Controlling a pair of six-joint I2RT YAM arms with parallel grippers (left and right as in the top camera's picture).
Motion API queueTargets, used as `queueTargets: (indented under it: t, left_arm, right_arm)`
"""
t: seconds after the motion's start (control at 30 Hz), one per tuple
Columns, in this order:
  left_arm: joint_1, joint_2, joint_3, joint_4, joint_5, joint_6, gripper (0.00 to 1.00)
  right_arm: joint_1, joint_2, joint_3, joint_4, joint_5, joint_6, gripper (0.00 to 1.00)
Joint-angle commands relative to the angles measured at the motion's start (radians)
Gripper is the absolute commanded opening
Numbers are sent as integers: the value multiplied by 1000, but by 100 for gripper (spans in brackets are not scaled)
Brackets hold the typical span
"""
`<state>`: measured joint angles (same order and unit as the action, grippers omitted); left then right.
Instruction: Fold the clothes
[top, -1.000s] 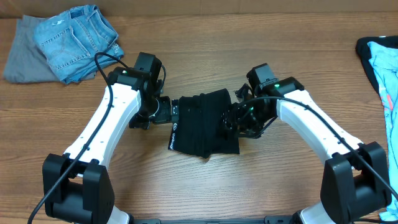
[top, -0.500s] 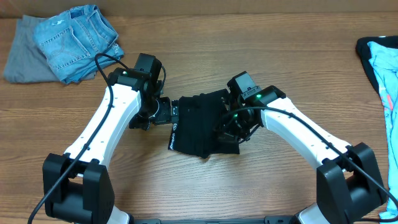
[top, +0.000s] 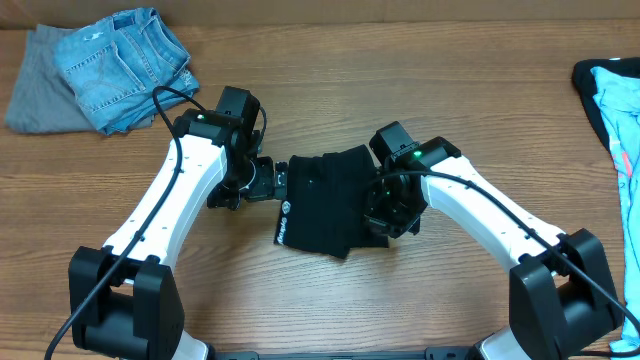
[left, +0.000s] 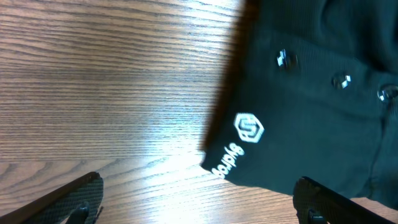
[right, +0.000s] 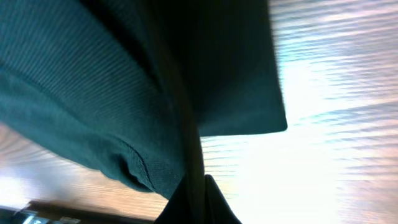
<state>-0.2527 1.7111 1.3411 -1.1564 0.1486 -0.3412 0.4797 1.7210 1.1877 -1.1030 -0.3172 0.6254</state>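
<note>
The clothes (top: 320, 205), a black garment with a small white logo (left: 249, 127), lie bunched on the wooden table between both arms. My left gripper (top: 272, 183) is raised above the table at the garment's left edge. It is open, its fingers spread wide over bare wood (left: 198, 199), and the logo corner lies just ahead of them. My right gripper (top: 385, 215) is at the garment's right side, shut on a fold of the black fabric (right: 93, 93). In the right wrist view the closed fingers (right: 198, 199) pinch the cloth, which hangs lifted off the table.
Light blue jeans (top: 125, 60) lie on a grey cloth (top: 35, 95) at the far left corner. More garments, black and light blue (top: 610, 110), sit at the right edge. Both white arms flank the black garment closely.
My right gripper has closed on the garment's right edge and moved slightly down and toward me. The left arm has stayed still and open.
</note>
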Motion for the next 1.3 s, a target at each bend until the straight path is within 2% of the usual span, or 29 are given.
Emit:
queueTargets:
  t: [0.0,0.17,0.5,0.77,0.8,0.87,0.93,1.0,1.1,1.2,1.23,1.27]
  left_arm:
    - [3,-4,-3,-3,5,0,100]
    - [3,-4,-3,-2,5,0,100]
    - [3,-4,-3,1,5,0,100]
    - [3,-4,-3,1,5,0,100]
    - [3,-4,-3,2,5,0,100]
    - [3,-4,-3,2,5,0,100]
    - [3,-4,-3,2,5,1,100]
    - [3,-4,-3,2,5,1,100]
    - [3,-4,-3,4,5,1,100]
    - [3,-4,-3,9,5,1,100]
    - [3,-4,-3,10,5,1,100]
    - [3,-4,-3,10,5,1,100]
  right_arm:
    - [-6,-10,-4,-34,123,4,4]
    - [-5,-10,-25,-26,161,8,4]
    - [-12,-10,-194,142,283,60,4]
    - [-21,-47,-115,35,330,83,5]
    - [-21,-52,-86,2,350,82,11]
    - [-21,-61,-25,-66,387,82,32]
    - [-24,-63,40,-125,416,82,75]
    - [-34,-63,105,-167,422,82,97]
    - [-56,-63,185,-183,421,75,100]
    - [-63,-63,206,-127,391,-10,100]
    - [-63,-63,206,-103,371,-41,99]
    - [-63,-58,206,-72,340,-68,92]
